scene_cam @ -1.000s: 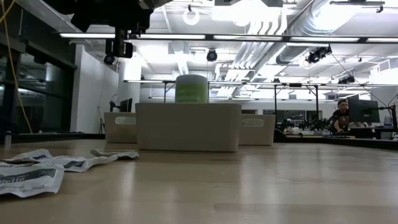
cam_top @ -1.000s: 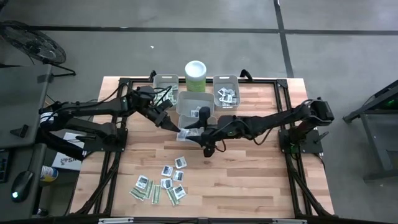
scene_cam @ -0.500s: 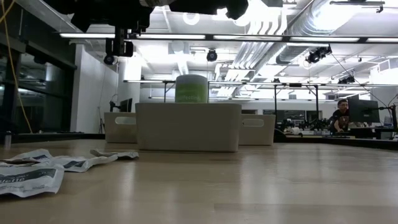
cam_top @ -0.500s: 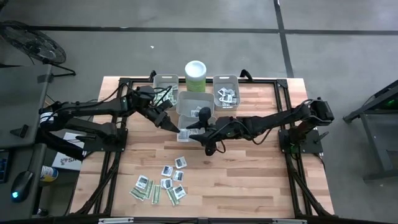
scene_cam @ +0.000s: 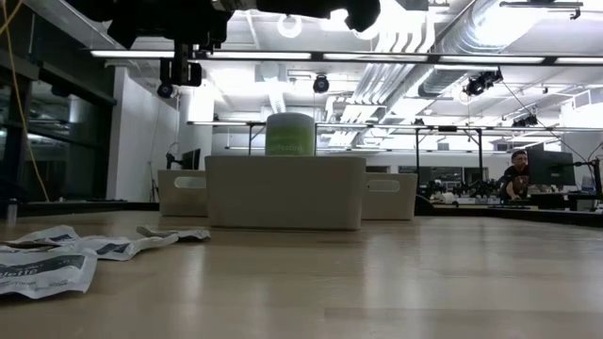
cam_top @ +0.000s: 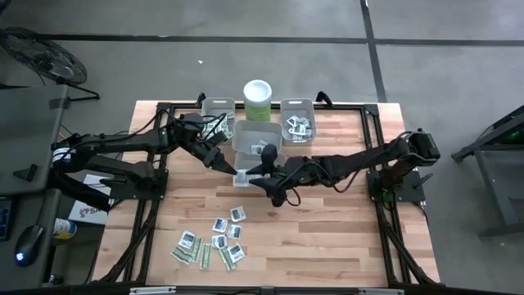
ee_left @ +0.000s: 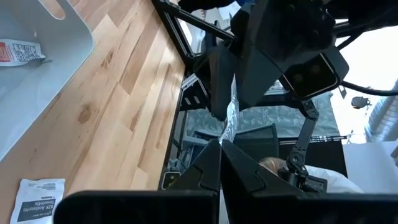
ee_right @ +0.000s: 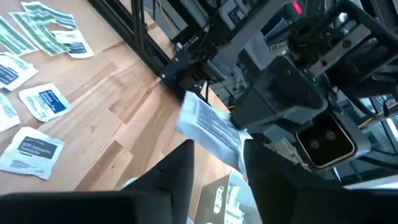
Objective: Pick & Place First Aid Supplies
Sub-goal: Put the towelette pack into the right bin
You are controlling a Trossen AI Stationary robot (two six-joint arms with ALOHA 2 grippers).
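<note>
A small flat white paper packet with fine dark print (ee_right: 208, 129) hangs in the air between the two arms, above a grey plastic bin just in front of the middle grey rectangular plastic bin (cam_top: 256, 136). Its surface is thin and faintly crinkled, its edges straight. The left gripper (cam_top: 232, 170) pinches one edge of it with its fingers fully together. The right gripper (cam_top: 253, 179) meets it from the opposite side: its two dark fingers (ee_right: 174, 171) stand partly apart, one on either side of the packet's lower edge, and it cannot be told whether they touch the paper.

More such supplies lie loose on the pale wooden slatted table (cam_top: 344, 229) near its front edge: a scatter of white square packets with dark labels (cam_top: 219, 224) and narrow green-and-white striped strips (cam_top: 203, 256), all flat and slightly curled. Further packets sit in the right grey bin (cam_top: 298, 127). Behind the middle bin stands a tall pale green canister with a round white lid (cam_top: 257, 98).
</note>
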